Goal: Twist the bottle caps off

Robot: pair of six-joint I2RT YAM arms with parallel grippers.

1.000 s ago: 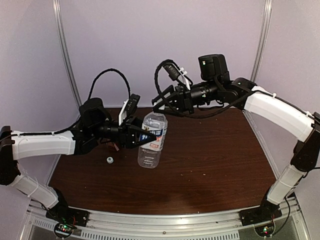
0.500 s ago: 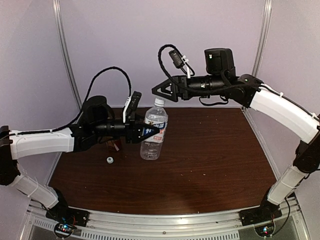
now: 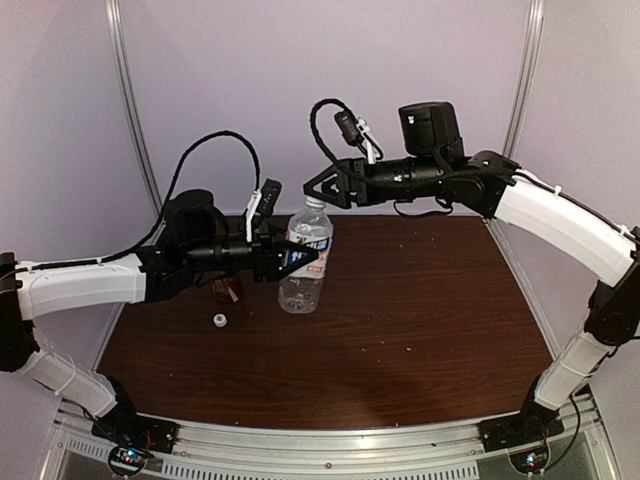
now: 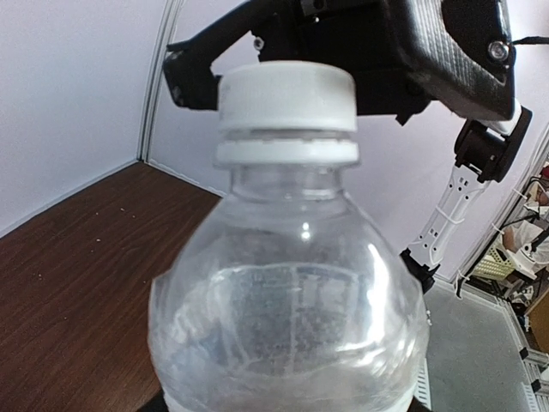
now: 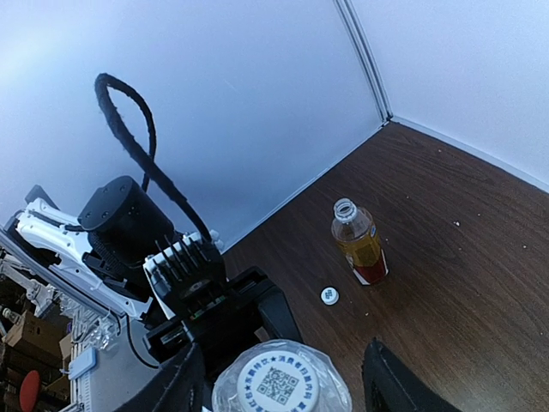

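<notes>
White cap (image 4: pixel 286 94) on clear bottle (image 4: pixel 287 309), amber bottle (image 5: pixel 360 247) uncapped

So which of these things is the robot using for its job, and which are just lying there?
In the job:
- clear bottle
- its white cap, not off yet
- left end effector, gripping the bottle
- right end effector, open over that cap

Lying about:
- amber bottle, already open
- loose white cap on the table beside it

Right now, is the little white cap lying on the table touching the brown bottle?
Apart. The right wrist view shows a strip of bare tabletop between the loose white cap and the open amber bottle.
</notes>
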